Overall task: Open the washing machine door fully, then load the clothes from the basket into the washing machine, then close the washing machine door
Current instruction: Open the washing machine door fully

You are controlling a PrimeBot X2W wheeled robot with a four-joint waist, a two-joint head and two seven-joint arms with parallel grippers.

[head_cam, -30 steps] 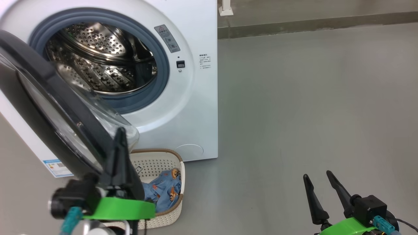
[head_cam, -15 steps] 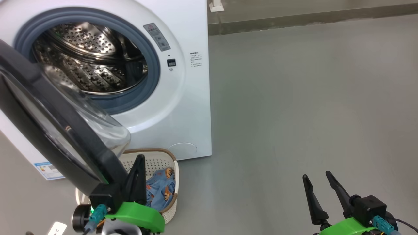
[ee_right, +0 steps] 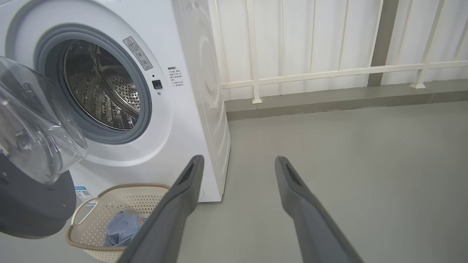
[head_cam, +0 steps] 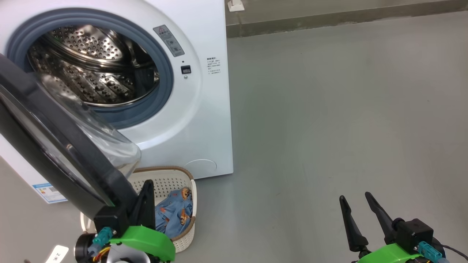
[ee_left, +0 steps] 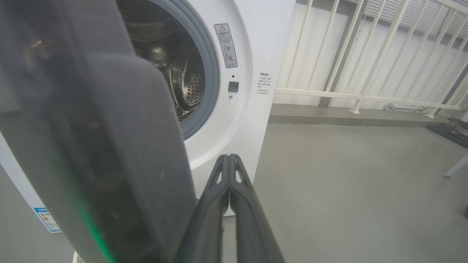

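Our left gripper, fingers pressed together & empty, sits beside the near edge of the open washing machine door, at left. Our right gripper is spread wide, empty, near right. The clothes lie in the basket under the door.

1. I've got the washing machine door hanging part open on the left, glossy black rim, its clear window bulging toward the machine.
2. The white washing machine shows me its steel perforated drum inside the grey-blue gasket.
3. The cream perforated basket sits just before the machine, partly under the door.
4. Light-blue clothes with orange-brown animals lie bunched inside it.
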